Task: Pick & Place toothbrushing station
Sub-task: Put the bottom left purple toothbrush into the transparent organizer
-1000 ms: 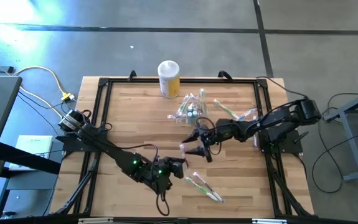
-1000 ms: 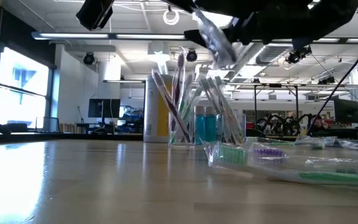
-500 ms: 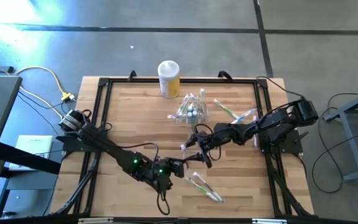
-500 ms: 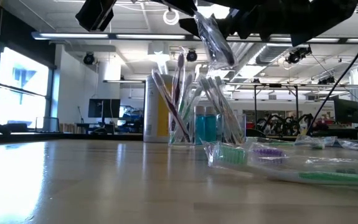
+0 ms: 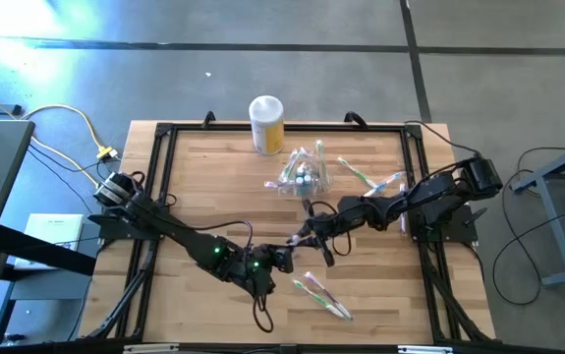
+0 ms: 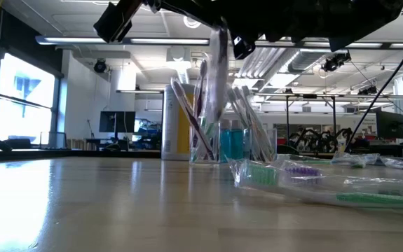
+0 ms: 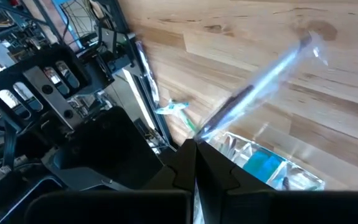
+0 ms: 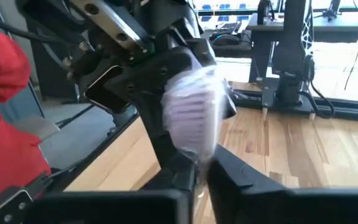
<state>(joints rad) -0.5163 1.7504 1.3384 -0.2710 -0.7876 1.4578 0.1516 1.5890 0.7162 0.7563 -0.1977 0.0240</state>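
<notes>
Big wooden surface point(image 5: 213, 197), yellow canister point(image 5: 266, 124) at the back, station point(image 5: 302, 174) just beside it. Both my end effectors, left point(image 5: 284, 258) and right point(image 5: 304, 239), pinch one wrapped toothbrush point(image 6: 215, 77) mid-surface, up off the wood.

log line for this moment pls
left hand: shut on wrapped toothbrush | right hand: shut on same toothbrush | toothbrushing station: on table, untouched
</notes>
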